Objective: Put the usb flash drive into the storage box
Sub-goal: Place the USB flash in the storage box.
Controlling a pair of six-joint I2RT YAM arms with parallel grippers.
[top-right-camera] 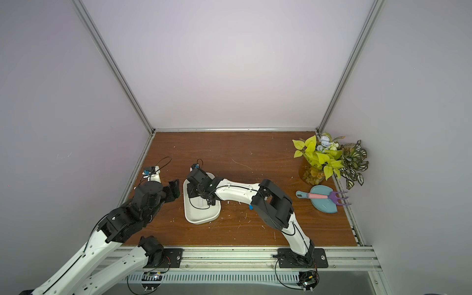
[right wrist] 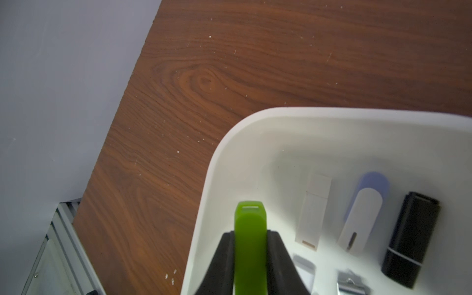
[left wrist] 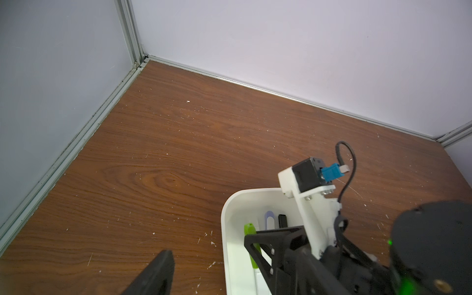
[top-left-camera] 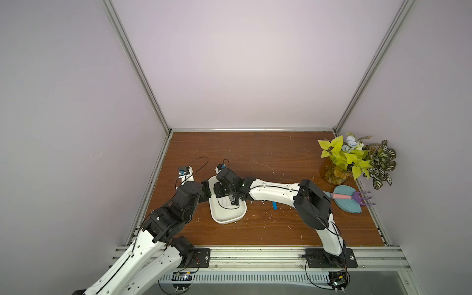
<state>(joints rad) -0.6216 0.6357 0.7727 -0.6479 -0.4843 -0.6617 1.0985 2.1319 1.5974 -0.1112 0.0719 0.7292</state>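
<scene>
Right gripper (right wrist: pixel 250 238) pinches the green plastic usb flash drive (right wrist: pixel 249 217) by its sides over the white storage box (right wrist: pixel 229 132). Light, stiff, likely slick; left gripper (top-right-camera: pixel 174 188) gapes empty.

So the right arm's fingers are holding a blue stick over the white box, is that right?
Not quite: only the colour is wrong. The right wrist view shows the right arm's fingers closed on a green stick, not a blue one, over the white box.
</scene>
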